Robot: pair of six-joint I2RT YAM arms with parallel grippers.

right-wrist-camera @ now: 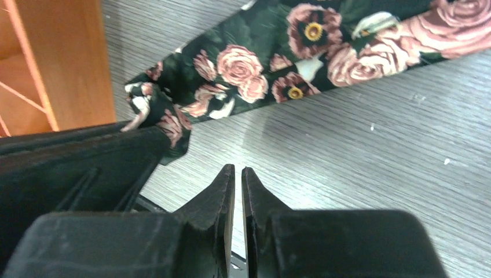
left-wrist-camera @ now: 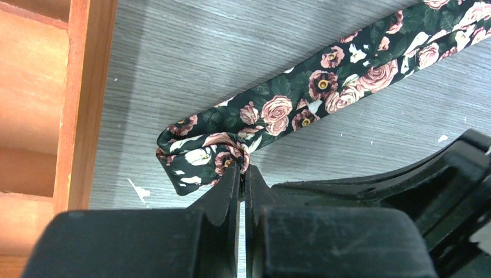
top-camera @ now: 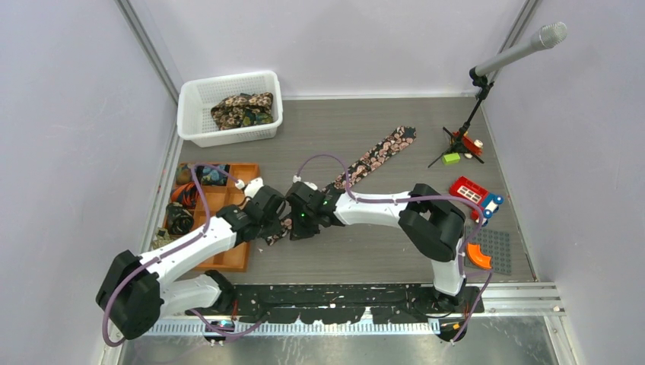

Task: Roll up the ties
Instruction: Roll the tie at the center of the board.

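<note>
A black tie with pink-cream roses (top-camera: 378, 154) lies diagonally across the grey table, its wide end at the far right. Its narrow end is folded over next to the orange tray, as the left wrist view (left-wrist-camera: 272, 110) and the right wrist view (right-wrist-camera: 272, 55) show. My left gripper (left-wrist-camera: 243, 172) is shut on that folded end, pinching the fabric at its fingertips. My right gripper (right-wrist-camera: 234, 169) is shut and empty, just beside the tie's fold and close to the left gripper. In the top view both grippers (top-camera: 283, 215) (top-camera: 304, 217) meet at the tie's near end.
An orange compartment tray (top-camera: 232, 255) holding rolled ties sits at the left, its wall (left-wrist-camera: 78, 104) close to the fold. A white mesh basket (top-camera: 194, 95) with more ties stands at the far left. A microphone stand (top-camera: 464, 137), red toy (top-camera: 470, 192) and grey plate (top-camera: 502, 251) are at the right.
</note>
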